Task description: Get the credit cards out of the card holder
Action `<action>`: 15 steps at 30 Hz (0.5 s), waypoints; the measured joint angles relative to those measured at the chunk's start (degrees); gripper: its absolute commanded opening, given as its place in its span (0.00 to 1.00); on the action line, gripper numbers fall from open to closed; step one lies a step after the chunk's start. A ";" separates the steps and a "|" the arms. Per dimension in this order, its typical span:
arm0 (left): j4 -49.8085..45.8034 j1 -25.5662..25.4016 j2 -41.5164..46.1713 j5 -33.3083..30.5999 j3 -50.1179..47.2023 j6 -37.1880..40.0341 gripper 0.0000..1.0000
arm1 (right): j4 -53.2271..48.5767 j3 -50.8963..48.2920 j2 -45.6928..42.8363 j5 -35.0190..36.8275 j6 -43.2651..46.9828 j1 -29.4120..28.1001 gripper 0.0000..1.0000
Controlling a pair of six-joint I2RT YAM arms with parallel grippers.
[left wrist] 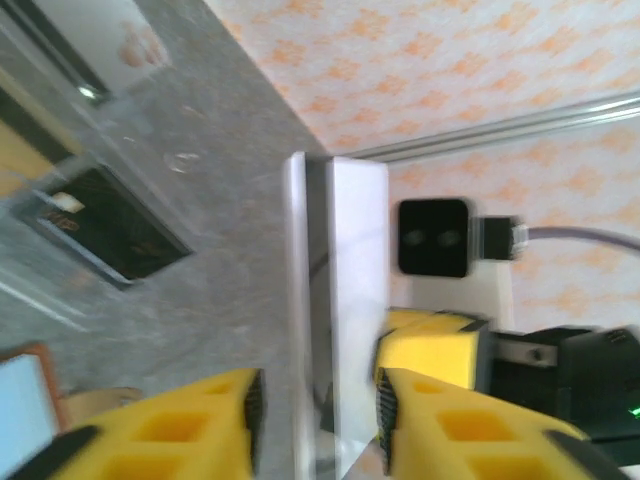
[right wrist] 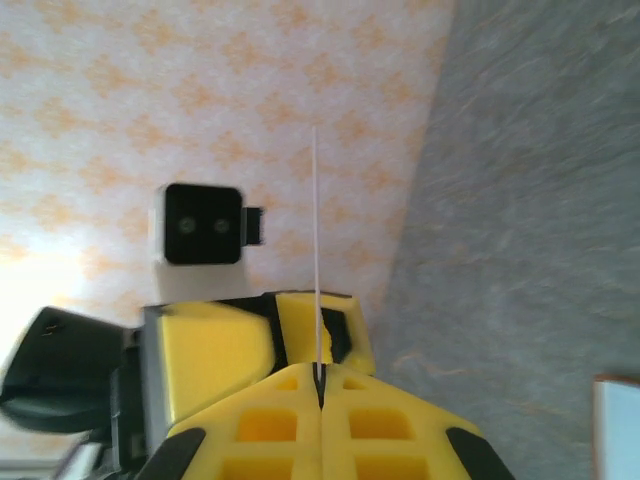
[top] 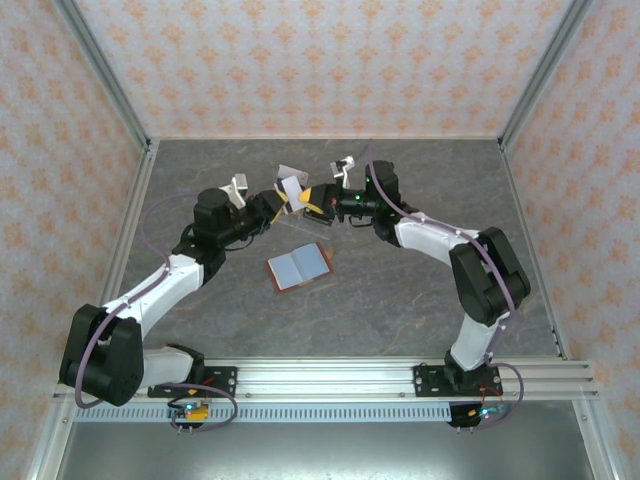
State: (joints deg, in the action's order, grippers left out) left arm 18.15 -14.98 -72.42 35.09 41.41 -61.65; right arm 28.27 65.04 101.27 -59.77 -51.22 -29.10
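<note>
Step in hand, as I judge it: passing a grey card [top: 292,188] between the arms, in the air over the middle of the table [top: 420,300], a little toward its far edge.

Right gripper [right wrist: 320,385]: clenched on the card's lower edge; the card stands straight up out of the pinch, seen edge-on.

Left gripper [left wrist: 315,420]: released, jaws standing apart on either side of the same card, with a gap showing on one side.

Wallet [top: 299,266]: lies open, lining up, near the table's middle, on the near side of both grippers. A dark card [left wrist: 110,228] lies flat in a clear tray [top: 318,228] between the wallet and the grippers.

To do it well: draw the left arm straight back along the card's plane so no finger drags it. The right pinch is narrow, so move slowly; the card could pivot.
</note>
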 measured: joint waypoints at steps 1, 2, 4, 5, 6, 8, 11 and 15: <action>-1.92 0.20 0.04 -1.09 0.00 0.59 0.66 | -4.94 1.81 0.00 1.86 4.39 0.00 0.00; -3.67 0.46 0.07 -2.10 0.00 1.25 0.69 | -8.81 3.32 0.00 3.61 7.85 0.00 0.00; -6.91 0.90 0.09 -4.15 -0.09 2.45 0.77 | -18.03 7.02 0.00 8.68 16.61 0.00 0.00; -7.82 1.01 0.11 -5.05 -0.28 2.78 0.81 | -21.53 8.52 0.00 10.93 20.50 0.00 0.00; -9.22 1.16 0.20 -5.95 -0.46 3.30 0.83 | -25.16 10.19 0.02 13.44 24.96 0.00 0.00; -12.07 1.16 0.35 -7.82 -0.70 4.22 0.89 | -30.86 13.49 0.63 17.22 32.28 0.00 0.00; -16.04 1.16 0.66 -10.38 -0.74 5.51 0.97 | -37.97 20.13 3.56 21.27 43.25 0.00 0.00; -21.46 1.16 1.64 -13.33 -0.74 7.78 1.00 | -45.18 28.79 8.63 23.15 57.05 -0.13 0.00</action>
State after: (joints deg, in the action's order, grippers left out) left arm -3.31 -13.82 -70.78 21.76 40.66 -53.87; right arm -16.91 93.82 109.91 -36.62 5.82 -29.23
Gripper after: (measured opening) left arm 0.996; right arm 0.044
